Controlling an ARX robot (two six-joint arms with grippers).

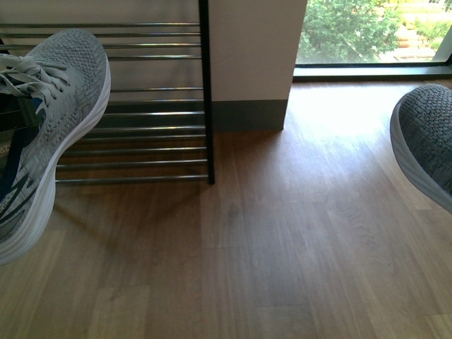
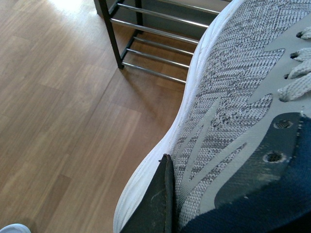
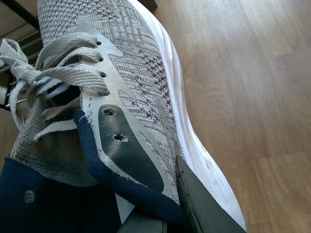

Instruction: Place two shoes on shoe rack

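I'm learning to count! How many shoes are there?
2. The left sneaker hangs tilted in front of the rack; the right sneaker pokes in at the right edge, over the floor. More may be hidden.

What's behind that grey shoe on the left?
The shoe rack: its chrome rods and black upright show past the grey sneaker. Anything on the rack's left part is hidden by the shoe.

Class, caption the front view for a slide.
Grey sneaker raised before the shoe rack; its mate hangs at right over wooden floor.
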